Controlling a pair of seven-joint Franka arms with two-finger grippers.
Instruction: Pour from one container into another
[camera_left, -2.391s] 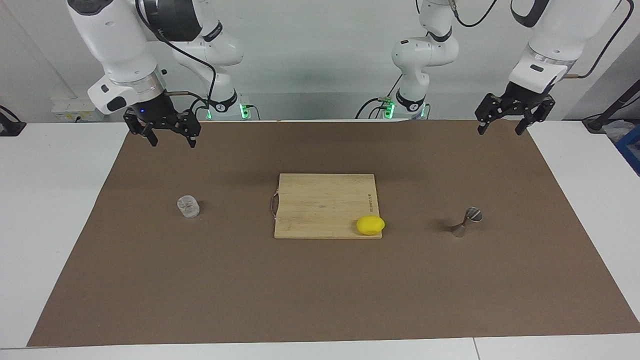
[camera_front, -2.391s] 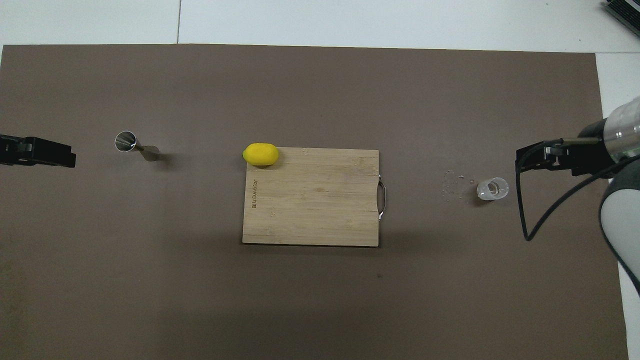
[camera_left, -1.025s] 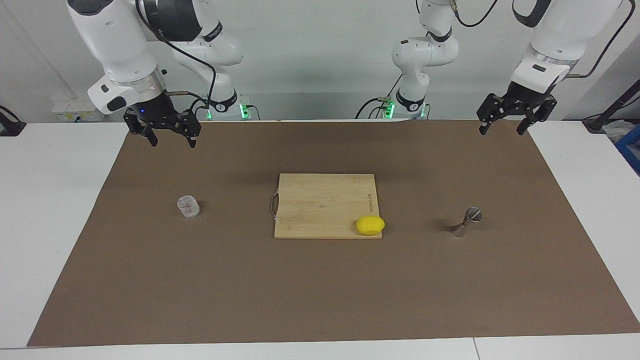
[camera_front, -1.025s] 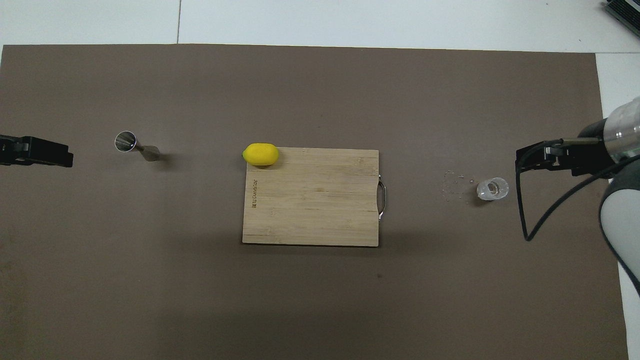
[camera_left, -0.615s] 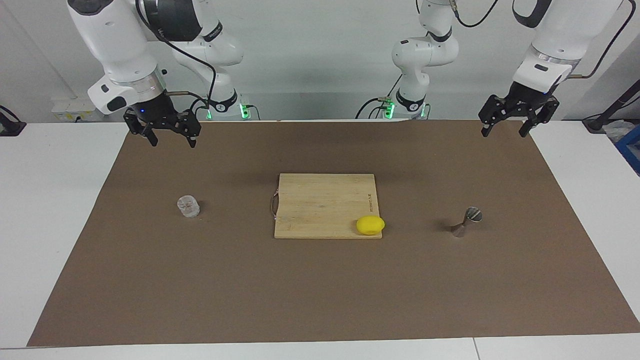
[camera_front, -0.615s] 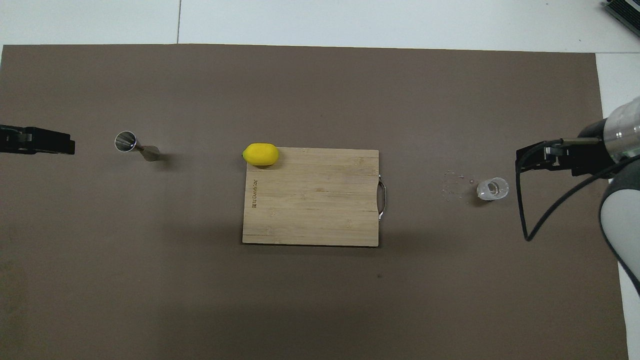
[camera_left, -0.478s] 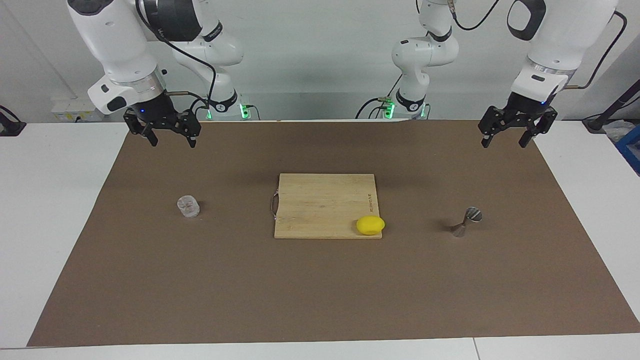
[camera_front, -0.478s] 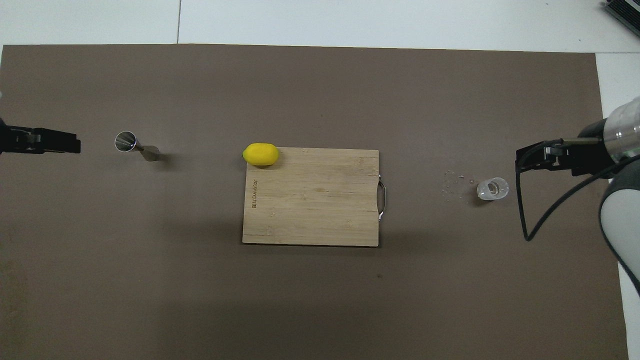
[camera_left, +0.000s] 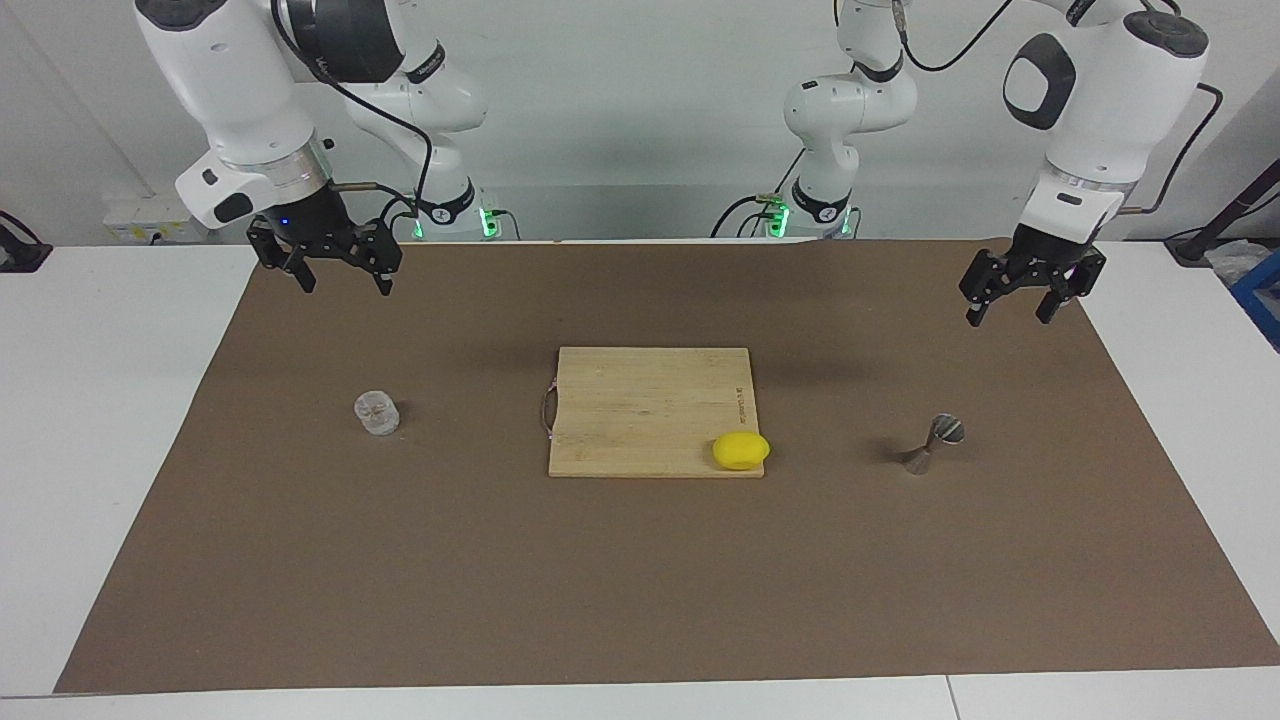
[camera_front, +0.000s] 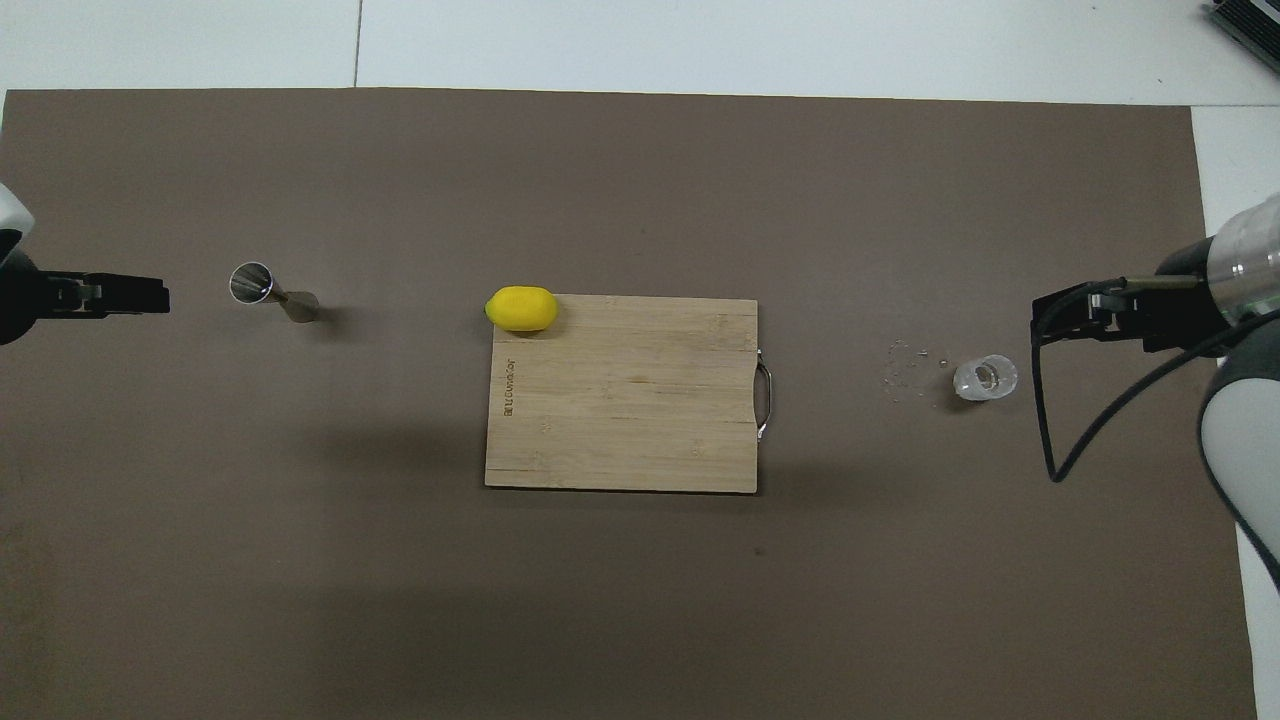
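Cup (camera_left: 377, 413): being left upright on the mat (camera_left: 640, 590), toward the right arm's end, well apart from the board (camera_left: 640, 410).
Jigger (camera_left: 933, 444): being left upright toward the left arm's end, level with the lemon (camera_left: 741, 450).
Lemon: resting on the board's corner.
Left gripper (camera_left: 1020, 298): being held over the mat, fingers spread, nothing gripped.
Right gripper (camera_left: 340, 275): being held over the mat's edge, fingers spread, nothing gripped.
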